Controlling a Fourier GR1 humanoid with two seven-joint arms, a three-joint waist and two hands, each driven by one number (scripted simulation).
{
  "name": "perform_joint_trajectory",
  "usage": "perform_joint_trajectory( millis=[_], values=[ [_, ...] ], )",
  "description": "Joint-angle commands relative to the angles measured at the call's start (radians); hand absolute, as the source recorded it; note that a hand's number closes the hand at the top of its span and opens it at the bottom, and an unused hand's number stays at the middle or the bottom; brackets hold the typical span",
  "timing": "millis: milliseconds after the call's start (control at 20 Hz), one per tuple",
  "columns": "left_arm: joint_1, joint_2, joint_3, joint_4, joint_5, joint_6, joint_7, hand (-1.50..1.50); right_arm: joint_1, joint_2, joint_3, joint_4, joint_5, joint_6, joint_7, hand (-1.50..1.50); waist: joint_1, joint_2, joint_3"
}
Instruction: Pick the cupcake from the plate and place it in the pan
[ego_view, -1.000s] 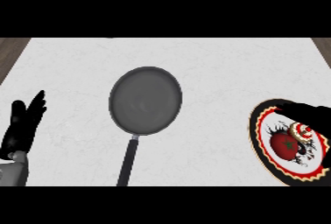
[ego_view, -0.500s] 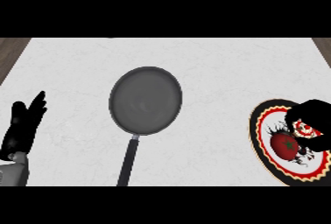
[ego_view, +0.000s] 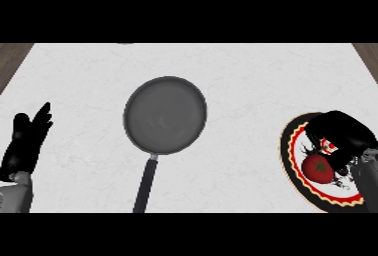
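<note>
Head view: the pan (ego_view: 165, 114) lies at centre on the counter (ego_view: 244, 75), handle toward 6 o'clock. At 3 o'clock, the right hand (ego_view: 341, 134) is curled over the plate (ego_view: 294, 131); the cupcake (ego_view: 319, 168) remains there. The left hand (ego_view: 26, 142) rests with fingers straight at 9 o'clock.

Premises: kitchen. Evidence: a white marbled counter (ego_view: 221, 75) with wood-toned edging at the upper corners, carrying a dark frying pan (ego_view: 165, 115) with a long handle and a patterned plate (ego_view: 295, 172).
</note>
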Motion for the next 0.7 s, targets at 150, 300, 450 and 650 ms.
perform_joint_trajectory(
  millis=[150,300,450,650],
  values=[
    [0.029,-0.018,0.009,0.003,-0.004,0.004,-0.044,0.00,0.055,0.106,-0.070,-0.181,-0.076,0.060,0.134,1.50,-0.003,0.003,0.007],
    [0.052,-0.028,-0.004,-0.025,-0.009,0.008,-0.046,0.00,0.010,0.145,-0.108,-0.264,-0.130,-0.067,0.077,1.50,-0.004,-0.001,0.008],
    [0.006,-0.036,-0.005,0.025,-0.021,0.026,-0.021,0.00,-0.040,0.221,-0.132,-0.349,-0.228,-0.075,0.062,1.50,-0.013,0.001,0.007],
    [0.047,0.014,0.023,-0.046,0.006,-0.032,-0.017,0.00,-0.057,0.254,-0.109,-0.444,-0.248,-0.004,0.148,1.50,0.005,0.003,0.007]
  ],
)
